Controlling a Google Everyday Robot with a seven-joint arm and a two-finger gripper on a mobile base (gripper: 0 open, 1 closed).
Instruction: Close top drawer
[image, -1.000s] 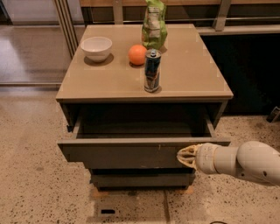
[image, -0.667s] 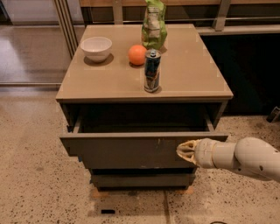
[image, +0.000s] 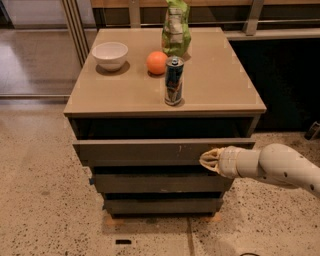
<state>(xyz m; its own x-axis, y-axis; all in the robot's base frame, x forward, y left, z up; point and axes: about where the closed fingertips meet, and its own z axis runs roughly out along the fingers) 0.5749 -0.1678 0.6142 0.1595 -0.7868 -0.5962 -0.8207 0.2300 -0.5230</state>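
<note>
Tool: your tool (image: 210, 160) is at the right end of the top drawer's front, its tip touching the panel, with the pale arm reaching in from the right. It is shut, and it has hold of nothing that shows.
Top drawer: the top drawer (image: 145, 151) sits just under the table (image: 220, 95) top. It is partly out, standing proud of the two lower drawer fronts (image: 160, 182), with a dark gap above its panel.
Risk, skew: you are pushing well off centre, near the right edge. The drawer could rack on its runners and jam before it seats.
Risk, slip: the front is flat and has no handle. If the push angle drifts, the tip could slide off the right end and strike the frame.
Risk, jolt: a hard stop could shake the table. The can (image: 173, 81) stands upright near the front edge and the orange (image: 156, 62) could roll.
Change from a second ago: the drawer has gone noticeably further in, the gap over it has narrowed, and the tool has followed the panel inward at the same spot.
</note>
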